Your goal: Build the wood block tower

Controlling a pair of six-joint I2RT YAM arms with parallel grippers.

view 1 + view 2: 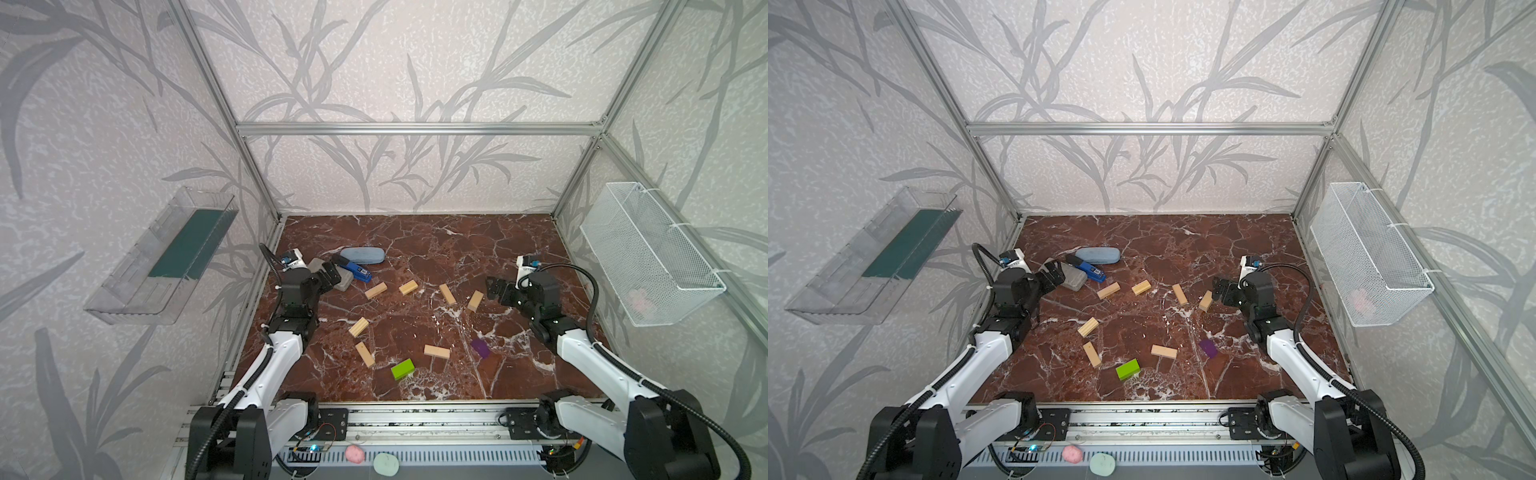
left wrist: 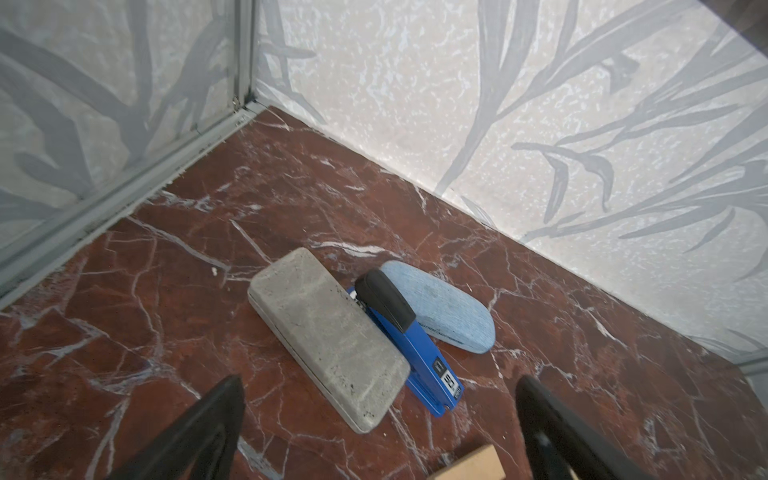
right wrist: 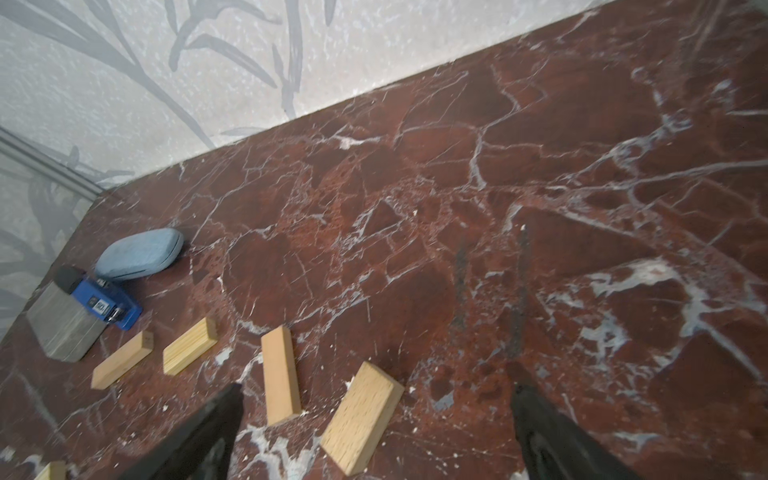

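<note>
Top views both show seven pale wood blocks [image 1: 408, 287] lying flat and singly, scattered over the red marble tabletop [image 1: 457, 249]. Four form a loose row across the middle. Three lie nearer the front, with the green brick [image 1: 402, 369] at the front centre and the purple brick [image 1: 480, 348] to its right. The left end effector [image 1: 332, 271] hangs with its jaws spread and empty over the grey case [image 1: 347, 282] at the rear left. A blue stapler [image 1: 358, 272] lies between that case and a blue-grey case [image 1: 361, 255]. The right end effector [image 1: 496, 289] is also wide apart and empty, just beside the rightmost block [image 1: 475, 301] of the row.

Left wrist view: the left end effector [image 2: 380, 382] has its two black fingers [image 2: 216, 415] far apart, gripping nothing. Below them lies the grey case [image 2: 328, 345], with the blue stapler [image 2: 415, 345] tight against its side and the blue-grey case [image 2: 444, 311] close behind. A corner of one wood block [image 2: 473, 463] shows at the picture's edge.

Right wrist view: the right end effector [image 3: 376, 388] is spread wide above the tabletop [image 3: 582, 208], holding nothing. The rightmost block [image 3: 361, 417] lies in the gap between the fingers, with a second block [image 3: 280, 376] just beside it. Two more [image 3: 190, 345] lie on toward the blue stapler [image 3: 104, 305] and both cases.
</note>
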